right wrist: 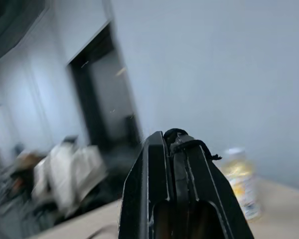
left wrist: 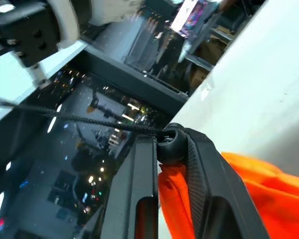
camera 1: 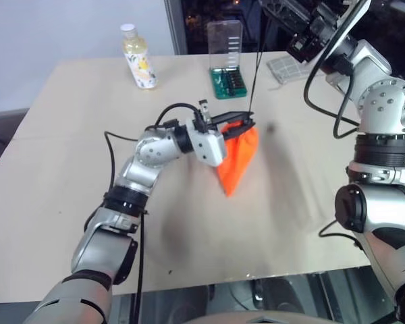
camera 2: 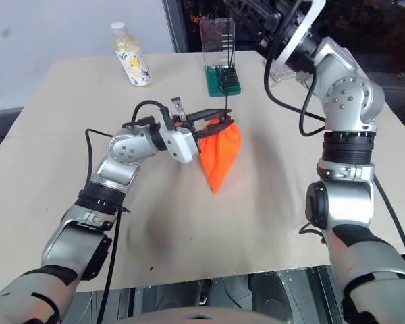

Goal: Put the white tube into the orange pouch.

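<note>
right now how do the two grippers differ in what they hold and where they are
The left gripper is low over the table, shut on the orange pouch's mouth, so the pouch hangs below it. The right gripper is raised high, shut on the dark drawstring cord, pulled taut. Both are closed on parts of the same pouch.

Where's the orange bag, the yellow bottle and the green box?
orange pouch (camera 1: 237, 162), left eye view, on the middle of the hanging fabric.
yellow bottle (camera 1: 139, 62), left eye view, on its printed body.
green box (camera 1: 229, 82), left eye view, on the green base.
</note>
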You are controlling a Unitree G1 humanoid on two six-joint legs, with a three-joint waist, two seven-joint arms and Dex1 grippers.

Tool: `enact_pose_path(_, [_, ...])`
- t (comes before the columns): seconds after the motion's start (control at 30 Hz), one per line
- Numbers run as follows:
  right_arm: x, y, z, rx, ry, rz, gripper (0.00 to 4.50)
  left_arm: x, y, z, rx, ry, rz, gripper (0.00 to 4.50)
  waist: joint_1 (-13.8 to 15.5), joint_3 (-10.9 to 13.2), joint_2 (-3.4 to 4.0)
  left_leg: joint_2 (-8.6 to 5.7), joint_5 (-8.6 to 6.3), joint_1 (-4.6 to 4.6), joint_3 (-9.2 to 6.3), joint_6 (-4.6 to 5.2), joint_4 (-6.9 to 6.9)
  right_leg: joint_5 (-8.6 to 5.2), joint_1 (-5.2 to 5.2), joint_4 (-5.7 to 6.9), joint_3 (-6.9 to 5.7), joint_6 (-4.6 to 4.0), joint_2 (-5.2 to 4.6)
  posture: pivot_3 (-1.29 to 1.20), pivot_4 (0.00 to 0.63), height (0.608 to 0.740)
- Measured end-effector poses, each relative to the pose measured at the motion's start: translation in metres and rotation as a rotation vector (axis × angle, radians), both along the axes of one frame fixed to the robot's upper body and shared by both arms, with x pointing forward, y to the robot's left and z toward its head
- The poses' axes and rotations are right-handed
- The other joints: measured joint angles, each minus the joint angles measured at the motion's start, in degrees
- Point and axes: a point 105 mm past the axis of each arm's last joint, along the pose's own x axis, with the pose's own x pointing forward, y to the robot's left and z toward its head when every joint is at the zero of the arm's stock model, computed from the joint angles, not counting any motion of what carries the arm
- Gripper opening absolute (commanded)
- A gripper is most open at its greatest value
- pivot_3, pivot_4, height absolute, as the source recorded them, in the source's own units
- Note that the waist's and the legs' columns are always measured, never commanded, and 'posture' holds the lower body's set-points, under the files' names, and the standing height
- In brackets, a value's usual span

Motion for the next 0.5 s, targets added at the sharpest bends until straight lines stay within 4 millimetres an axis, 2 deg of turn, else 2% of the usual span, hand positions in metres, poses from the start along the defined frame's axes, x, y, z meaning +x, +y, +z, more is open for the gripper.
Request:
enact_pose_path(0.23, [0.024, -0.003, -0.008, 0.067, 0.096, -0.074, 0.00, 0.006, 0.006, -0.009, -0.021, 0.068, 0.046, 0.22, -0.2, 0.0, 0.00, 0.01, 0.00, -0.01, 0.02, 0.00, -0.03, 0.00, -0.01, 0.07, 0.03, 0.00, 0.02, 0.00, 0.150, 0.740])
enact_pose_path(0.33, [0.027, -0.004, -0.010, 0.072, 0.110, -0.079, 0.00, 0.008, 0.009, -0.010, -0.026, 0.095, 0.059, 0.22, -0.2, 0.0, 0.01, 0.01, 0.00, -0.01, 0.02, 0.00, -0.04, 0.00, -0.01, 0.06, 0.02, 0.00, 0.03, 0.00, 0.150, 0.740])
enact_pose_path(0.37, [0.027, -0.004, -0.010, 0.072, 0.110, -0.079, 0.00, 0.008, 0.010, -0.010, -0.030, 0.103, 0.059, 1.22, -0.2, 0.0, 0.01, 0.02, 0.00, -0.01, 0.02, 0.00, -0.04, 0.00, -0.01, 0.07, 0.02, 0.00, 0.03, 0.00, 0.150, 0.740])
enact_pose_path(0.4, [0.027, -0.006, -0.008, 0.085, 0.096, -0.086, 0.00, 0.007, 0.010, -0.013, -0.015, 0.120, 0.050, 1.44, -0.2, 0.0, 0.01, 0.02, 0.00, -0.01, 0.02, 0.00, -0.04, 0.00, -0.01, 0.07, 0.03, 0.00, 0.02, 0.00, 0.150, 0.740])
enact_pose_path(0.43, [0.025, -0.014, 0.001, 0.113, 0.066, -0.103, 0.60, 0.005, 0.010, -0.019, 0.023, 0.138, 0.039, 1.93, -0.1, 0.0, 0.06, 0.00, 0.00, -0.01, 0.02, 0.00, -0.04, 0.00, -0.01, 0.07, 0.03, 0.00, 0.01, 0.00, 0.150, 0.740])
enact_pose_path(0.47, [0.017, -0.031, 0.020, 0.143, -0.002, -0.128, 0.96, 0.003, 0.013, -0.046, 0.096, 0.222, 0.045, 2.45, 0.1, -0.1, 0.18, -0.05, 0.00, -0.01, 0.02, 0.01, -0.10, 0.00, 0.01, 0.05, 0.02, 0.00, -0.01, 0.00, 0.150, 0.740])
enact_pose_path(0.5, [0.011, -0.037, 0.028, 0.154, -0.041, -0.132, 1.32, 0.003, 0.015, -0.057, 0.113, 0.261, 0.052, 2.83, 0.1, -0.1, 0.19, -0.05, -0.01, -0.02, 0.00, 0.02, -0.12, 0.00, 0.01, 0.04, 0.00, 0.00, -0.01, 0.00, 0.150, 0.740])
